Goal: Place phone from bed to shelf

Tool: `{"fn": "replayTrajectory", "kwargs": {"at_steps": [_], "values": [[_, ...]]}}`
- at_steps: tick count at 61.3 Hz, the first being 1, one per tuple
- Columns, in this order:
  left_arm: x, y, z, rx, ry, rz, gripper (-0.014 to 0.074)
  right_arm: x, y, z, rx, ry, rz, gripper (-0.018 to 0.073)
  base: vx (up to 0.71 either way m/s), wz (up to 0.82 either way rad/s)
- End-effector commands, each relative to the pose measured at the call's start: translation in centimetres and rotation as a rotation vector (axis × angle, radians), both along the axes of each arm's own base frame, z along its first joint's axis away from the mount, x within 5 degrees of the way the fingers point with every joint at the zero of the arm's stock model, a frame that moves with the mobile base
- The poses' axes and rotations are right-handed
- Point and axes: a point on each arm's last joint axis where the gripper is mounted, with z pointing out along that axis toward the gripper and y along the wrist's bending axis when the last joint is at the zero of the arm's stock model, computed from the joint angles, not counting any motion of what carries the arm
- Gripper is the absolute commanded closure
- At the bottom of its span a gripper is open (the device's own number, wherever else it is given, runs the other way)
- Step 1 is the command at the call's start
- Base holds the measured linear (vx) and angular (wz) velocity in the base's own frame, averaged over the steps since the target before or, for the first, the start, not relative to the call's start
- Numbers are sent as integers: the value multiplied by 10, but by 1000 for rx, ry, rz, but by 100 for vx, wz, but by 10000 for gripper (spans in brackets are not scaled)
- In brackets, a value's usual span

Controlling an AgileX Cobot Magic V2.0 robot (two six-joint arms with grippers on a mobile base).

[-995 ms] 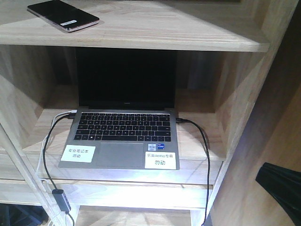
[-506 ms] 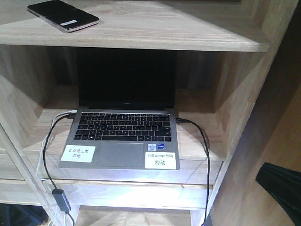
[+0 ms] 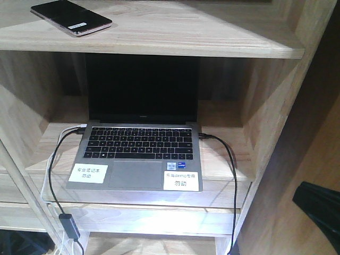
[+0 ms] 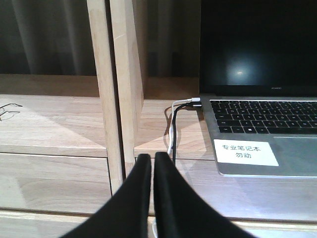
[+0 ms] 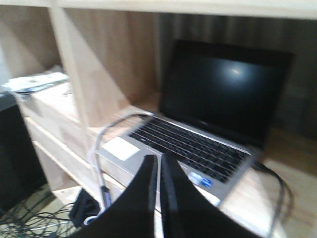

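1. You have one phone [image 3: 71, 17], at the upper left of the front frame.
2. You have one open laptop [image 3: 139, 125] at centre, bearing two white labels.
3. You have two grippers, one per wrist view: left [image 4: 151, 161], right [image 5: 158, 163].

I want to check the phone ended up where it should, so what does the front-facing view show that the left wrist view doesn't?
Only the front-facing view shows the phone, lying flat on the upper board of the shelf, above the laptop, with nothing holding it. It also shows the black cable on the laptop's right side.

Only the left wrist view shows the left gripper, its fingers closed together and empty, and the neighbouring shelf compartment.

Both show the open laptop with its dark screen, its white sticker, and the cables plugged into its left side.
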Motion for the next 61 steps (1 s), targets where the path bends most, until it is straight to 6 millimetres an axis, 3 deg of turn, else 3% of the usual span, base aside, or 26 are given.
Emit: {"fn": "replayTrajectory", "kwargs": {"at_steps": [1, 18, 37, 61], "values": [[1, 0, 6, -9, -72, 5, 596, 4, -5, 13, 43, -50, -72, 561, 0, 0], [1, 0, 6, -9, -72, 5, 596, 4, -18, 11, -10, -67, -201, 561, 0, 0], [1, 0, 6, -9, -72, 5, 596, -11, -38, 5, -36, -89, -419, 561, 0, 0], [1, 0, 6, -9, -72, 5, 596, -25, -49, -54, -21, -120, -619, 561, 0, 0]]}}
